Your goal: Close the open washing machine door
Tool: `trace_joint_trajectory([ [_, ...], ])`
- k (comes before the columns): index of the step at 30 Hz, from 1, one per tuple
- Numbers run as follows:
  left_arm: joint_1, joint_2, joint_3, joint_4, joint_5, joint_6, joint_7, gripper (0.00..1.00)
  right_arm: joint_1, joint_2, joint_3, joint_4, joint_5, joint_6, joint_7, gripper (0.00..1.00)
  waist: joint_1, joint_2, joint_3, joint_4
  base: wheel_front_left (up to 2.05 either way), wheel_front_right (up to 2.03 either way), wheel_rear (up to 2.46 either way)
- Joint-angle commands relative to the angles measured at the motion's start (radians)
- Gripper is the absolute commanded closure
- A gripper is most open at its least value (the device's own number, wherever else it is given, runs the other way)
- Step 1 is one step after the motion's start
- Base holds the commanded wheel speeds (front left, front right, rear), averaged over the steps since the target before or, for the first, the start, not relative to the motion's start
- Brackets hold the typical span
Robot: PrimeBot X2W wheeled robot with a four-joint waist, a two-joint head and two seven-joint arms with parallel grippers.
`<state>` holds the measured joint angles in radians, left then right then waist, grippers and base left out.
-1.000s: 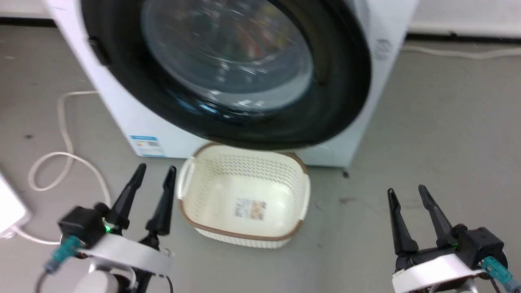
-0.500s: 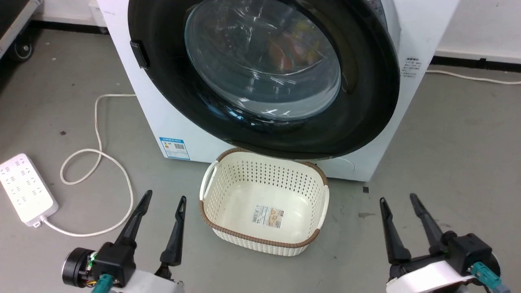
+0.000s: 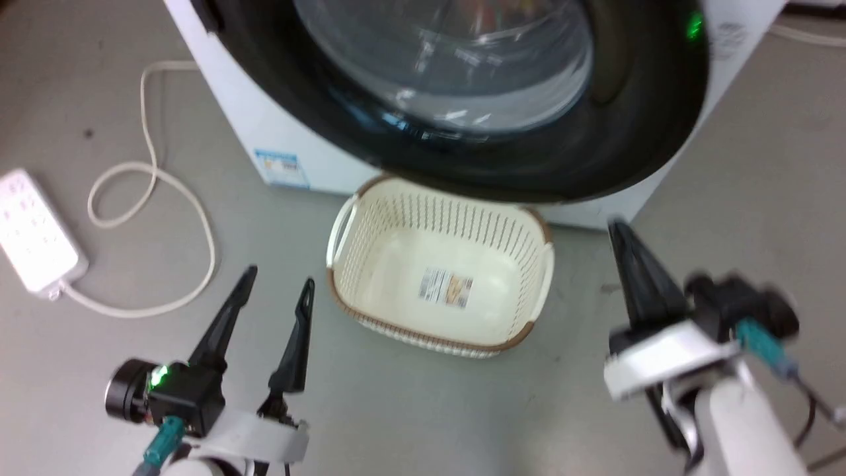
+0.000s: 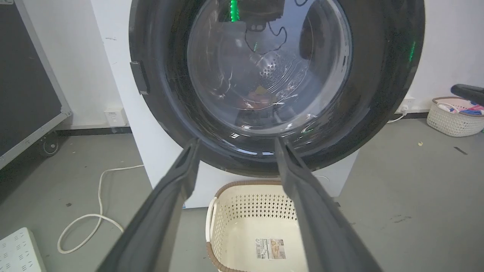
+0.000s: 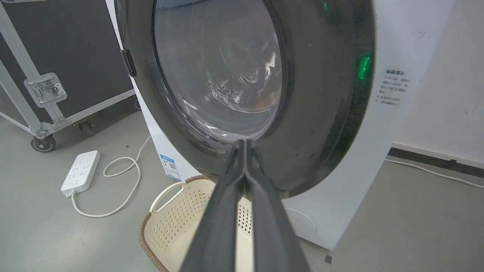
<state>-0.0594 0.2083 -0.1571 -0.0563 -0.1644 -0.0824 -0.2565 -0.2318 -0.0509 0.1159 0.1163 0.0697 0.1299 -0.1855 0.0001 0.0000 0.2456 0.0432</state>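
Note:
The washing machine is a big white box with a blue label low on its front. Its round glossy black door with the clear bulging window stands ajar, its right side swung out from the front. The left wrist view faces the door head on, and the right wrist view takes in the door from the opening side. My left gripper is open and empty above the floor, left of the basket. My right gripper is shut on nothing, its tip just below the door's lower right rim.
A cream perforated basket with a brown rim sits empty on the floor under the door. A white power strip and its looped cable lie at the left. A black wheeled case stands beyond them. Another basket sits far right.
The head camera has shifted. My right gripper has shut its fingers and moved toward the door's lower right rim. The left gripper stays open in about the same place.

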Motion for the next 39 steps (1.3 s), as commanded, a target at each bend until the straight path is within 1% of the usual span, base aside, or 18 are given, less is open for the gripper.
trace_joint_trajectory([
  [1, -0.032, -0.01, 0.009, -0.002, -0.002, -0.007, -0.005, 0.0, -0.083, -0.023, 0.017, 0.011, -0.016, 0.001, 0.021, 1.0, -0.0001, 0.0, 0.071, 0.038, 0.0, 0.0, 0.0],
  [2, -0.032, -0.01, 0.009, -0.002, -0.002, -0.007, -0.005, 0.0, -0.083, -0.023, 0.017, 0.011, -0.016, 0.001, 0.021, 1.0, -0.0001, 0.0, 0.071, 0.038, 0.0, 0.0, 0.0],
  [3, -0.05, -0.018, 0.015, 0.004, -0.01, -0.013, -0.005, 0.0, -0.149, -0.053, 0.024, 0.02, -0.015, 0.001, 0.042, 1.0, -0.0001, 0.0, 0.104, 0.054, 0.0, 0.0, 0.0],
  [4, -0.058, -0.019, 0.015, 0.006, -0.008, -0.017, -0.005, 0.0, -0.182, -0.066, 0.02, 0.027, -0.007, 0.001, 0.051, 1.0, -0.0001, 0.0, 0.118, 0.062, 0.0, 0.0, 0.0],
  [5, -0.058, -0.019, 0.015, 0.006, -0.008, -0.017, -0.005, 0.0, -0.182, -0.066, 0.02, 0.027, -0.007, 0.001, 0.051, 1.0, -0.0001, 0.0, 0.118, 0.062, 0.0, 0.0, 0.0],
  [6, -0.074, -0.027, 0.017, 0.008, -0.008, -0.022, -0.005, 0.0, -0.243, -0.096, -0.001, 0.044, -0.002, 0.001, 0.07, 1.0, -0.0001, 0.0, 0.143, 0.078, 0.0, 0.0, 0.0],
  [7, -0.074, -0.027, 0.017, 0.008, -0.008, -0.022, -0.005, 0.0, -0.243, -0.096, -0.001, 0.044, -0.002, 0.001, 0.07, 1.0, -0.0001, 0.0, 0.143, 0.078, 0.0, 0.0, 0.0],
  [8, -0.08, -0.031, 0.019, 0.008, -0.008, -0.024, -0.005, 0.0, -0.269, -0.11, -0.012, 0.053, 0.0, 0.001, 0.08, 1.0, -0.0001, 0.0, 0.154, 0.085, 0.0, 0.0, 0.0],
  [9, -0.09, -0.04, 0.023, 0.008, -0.008, -0.028, -0.005, 0.0, -0.318, -0.138, -0.036, 0.074, 0.001, 0.001, 0.098, 1.0, -0.0001, 0.0, 0.173, 0.099, 0.0, 0.0, 0.0],
  [10, -0.09, -0.04, 0.023, 0.008, -0.008, -0.028, -0.005, 0.0, -0.318, -0.138, -0.036, 0.074, 0.001, 0.001, 0.098, 1.0, -0.0001, 0.0, 0.173, 0.099, 0.0, 0.0, 0.0],
  [14, -0.113, -0.055, 0.034, 0.012, -0.009, -0.036, -0.005, 0.0, -0.418, -0.18, -0.104, 0.119, 0.006, 0.001, 0.137, 1.0, -0.0001, 0.0, 0.209, 0.122, 0.0, 0.0, 0.0],
  [23, -0.143, -0.078, 0.044, 0.005, -0.01, -0.044, -0.005, 0.0, -0.542, -0.219, -0.177, 0.161, 0.005, 0.001, 0.183, 1.0, -0.0001, 0.0, 0.249, 0.141, 0.0, 0.0, 0.0],
  [30, -0.153, -0.087, 0.051, 0.005, -0.013, -0.047, -0.005, 0.0, -0.652, -0.246, -0.226, 0.227, -0.008, 0.001, 0.21, 1.0, -0.0001, 0.0, 0.273, 0.143, 0.0, 0.0, 0.0],
  [34, -0.157, -0.085, 0.056, 0.008, -0.014, -0.048, -0.005, 0.0, -0.691, -0.247, -0.253, 0.261, -0.027, 0.001, 0.217, 1.0, -0.0001, 0.0, 0.278, 0.142, 0.0, 0.0, 0.0],
  [39, -0.162, -0.086, 0.059, 0.013, -0.013, -0.048, -0.005, 0.0, -0.713, -0.233, -0.276, 0.296, -0.039, 0.001, 0.208, 1.0, -0.0001, 0.0, 0.271, 0.137, 0.0, 0.0, 0.0],
])
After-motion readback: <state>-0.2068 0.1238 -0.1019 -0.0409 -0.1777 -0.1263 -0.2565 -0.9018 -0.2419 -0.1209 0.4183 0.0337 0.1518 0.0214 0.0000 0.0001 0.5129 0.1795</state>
